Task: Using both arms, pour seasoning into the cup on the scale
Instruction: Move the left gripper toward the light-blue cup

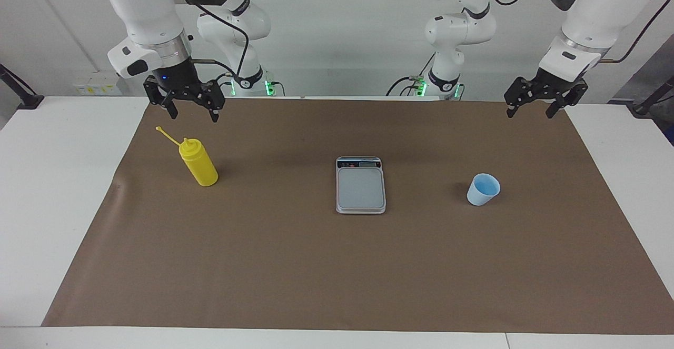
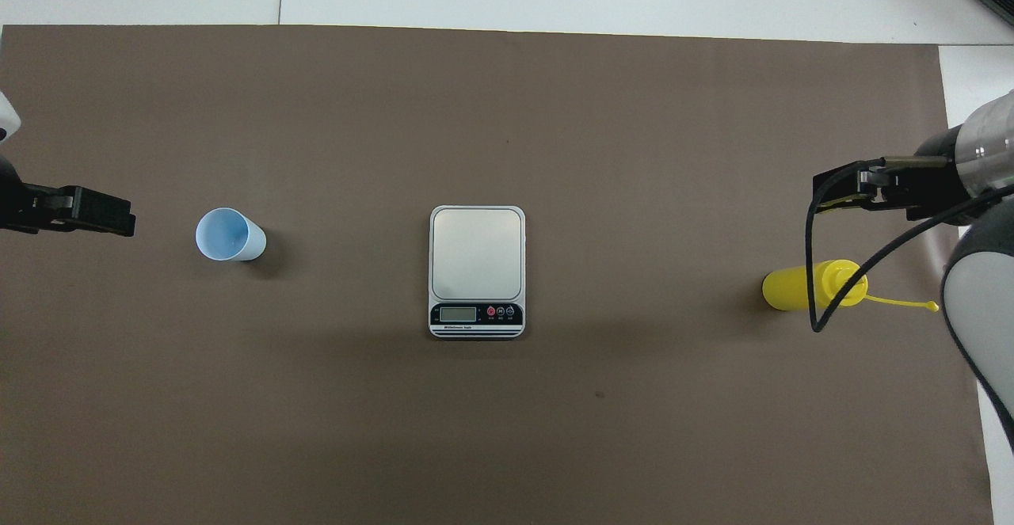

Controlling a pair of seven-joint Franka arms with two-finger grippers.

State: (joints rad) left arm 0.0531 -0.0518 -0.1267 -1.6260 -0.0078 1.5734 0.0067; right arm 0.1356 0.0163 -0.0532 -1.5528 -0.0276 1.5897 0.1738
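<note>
My left gripper (image 1: 532, 108) hangs in the air over the brown mat (image 1: 337, 265) at the left arm's end of the worktop (image 1: 58, 180), jaws released and holding nothing. My right gripper (image 1: 192, 109) hangs over the mat at the right arm's end, above the yellow seasoning bottle (image 1: 200, 166) without touching it, jaws likewise released and empty.

The seasoning bottle stands upright on the mat toward the right arm's end, its cap strap sticking out from the nozzle toward the mat's edge. The scale (image 1: 360, 186) lies flat at the middle of the mat, display strip at the end nearer the robots, nothing on its weighing plate. The light blue cup (image 1: 483, 189) stands upright, mouth up, toward the left arm's end, well apart from the scale. Bottle, scale and cup sit roughly in one line across the mat.
</note>
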